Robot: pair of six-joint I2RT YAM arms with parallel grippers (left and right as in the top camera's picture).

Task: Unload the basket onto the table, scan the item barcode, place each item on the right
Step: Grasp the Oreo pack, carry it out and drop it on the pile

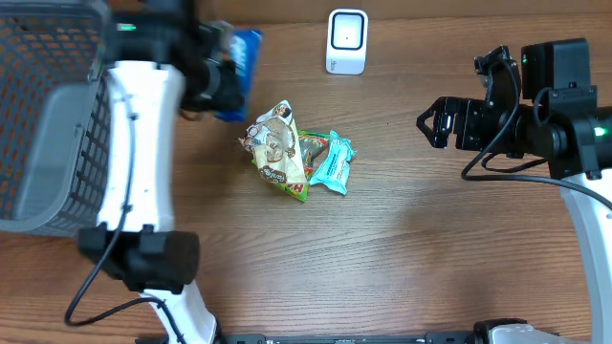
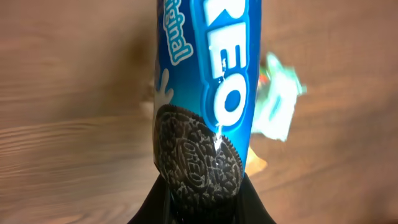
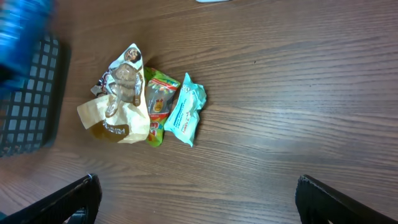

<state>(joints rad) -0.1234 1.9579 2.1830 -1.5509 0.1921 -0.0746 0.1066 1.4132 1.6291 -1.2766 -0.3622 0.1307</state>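
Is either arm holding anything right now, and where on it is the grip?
The left gripper is shut on the blue Oreo pack, pinching its end by the printed cookie. The right gripper is open, holding nothing.

Shop checkout — basket (image 1: 48, 57), scanner (image 1: 346, 40), snack packets (image 1: 296, 158)
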